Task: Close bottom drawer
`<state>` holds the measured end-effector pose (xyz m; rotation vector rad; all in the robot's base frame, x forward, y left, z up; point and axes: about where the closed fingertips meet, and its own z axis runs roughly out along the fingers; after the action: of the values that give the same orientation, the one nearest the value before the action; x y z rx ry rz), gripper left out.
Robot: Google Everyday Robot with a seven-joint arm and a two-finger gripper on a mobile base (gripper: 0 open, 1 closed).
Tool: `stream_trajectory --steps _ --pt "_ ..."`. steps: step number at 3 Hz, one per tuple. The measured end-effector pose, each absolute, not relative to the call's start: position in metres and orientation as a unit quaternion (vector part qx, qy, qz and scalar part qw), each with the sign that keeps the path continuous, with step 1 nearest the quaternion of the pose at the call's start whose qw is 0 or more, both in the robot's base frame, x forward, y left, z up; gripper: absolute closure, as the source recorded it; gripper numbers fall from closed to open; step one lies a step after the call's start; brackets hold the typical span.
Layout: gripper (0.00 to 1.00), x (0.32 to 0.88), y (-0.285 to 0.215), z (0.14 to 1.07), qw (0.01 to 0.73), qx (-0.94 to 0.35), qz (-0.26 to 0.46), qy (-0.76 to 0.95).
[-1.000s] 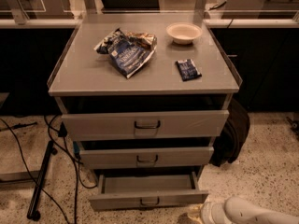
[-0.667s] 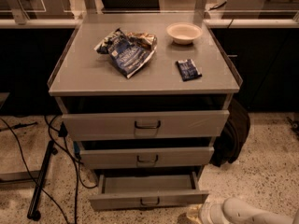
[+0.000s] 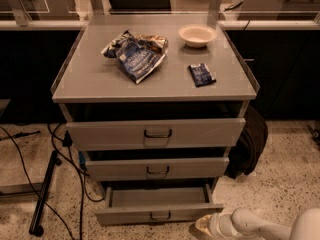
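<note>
The bottom drawer is the lowest of three grey drawers in a grey metal cabinet. It is pulled out, and its inside shows empty. A small dark pull handle sits at the centre of its front panel. My gripper is at the bottom edge of the view, just below the drawer's right front corner, at the end of a white arm. The middle drawer and top drawer stand slightly out.
On the cabinet top lie a crumpled chip bag, a white bowl and a small blue packet. A dark bag leans at the cabinet's right. Black cables and a stand lie on the speckled floor at left.
</note>
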<state>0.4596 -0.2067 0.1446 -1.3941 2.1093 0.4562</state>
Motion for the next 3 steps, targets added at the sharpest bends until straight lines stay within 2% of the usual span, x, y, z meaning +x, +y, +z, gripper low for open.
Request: stream_trajectory --steps 2,3 --pt "1.00 0.466 -0.209 0.139 0.279 -0.509 0.182 0.793" --pt "1.00 0.486 -0.210 0.127 0.274 -0.503 0.197 0.795"
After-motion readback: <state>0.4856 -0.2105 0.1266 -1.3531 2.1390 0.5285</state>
